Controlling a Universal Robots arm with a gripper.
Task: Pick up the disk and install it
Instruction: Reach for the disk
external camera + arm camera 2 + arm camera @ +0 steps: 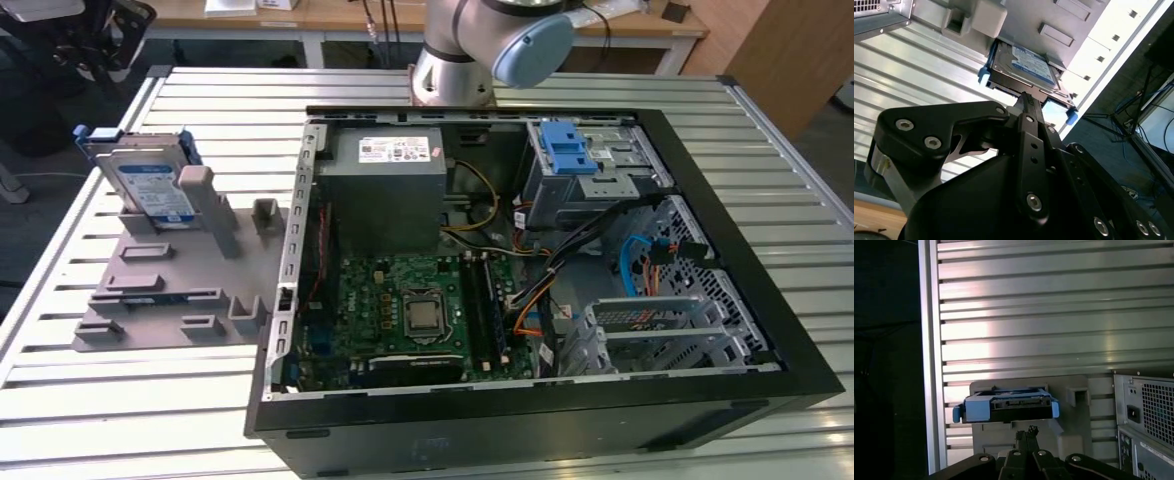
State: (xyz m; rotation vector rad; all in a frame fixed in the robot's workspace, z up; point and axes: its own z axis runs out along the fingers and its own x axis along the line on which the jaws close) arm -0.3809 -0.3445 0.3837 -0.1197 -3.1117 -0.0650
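The disk (144,183) stands on edge, slightly tilted, in a slot at the far end of the grey holder (160,290). The holder lies flat on the slatted metal worktop (134,400), at the exterior view's left of the open computer case (534,430). The disk's label faces the exterior camera, and its blue bracket (96,135) projects past the metal body at the corners. The disk is outside the case, well apart from the drive bays. The arm (481,50) rises from its base at the far edge of the worktop, behind the case. In the second wrist view, the gripper (1023,96) has its fingers together with nothing between them. The tips point at the near edge of the disk (1026,67) but do not touch it. In the first wrist view, the gripper (1026,431) lines up with the middle of the disk (1009,407), with a clear gap between the tips and the connector edge. The vented rear of the case (1149,415) appears beside the holder.
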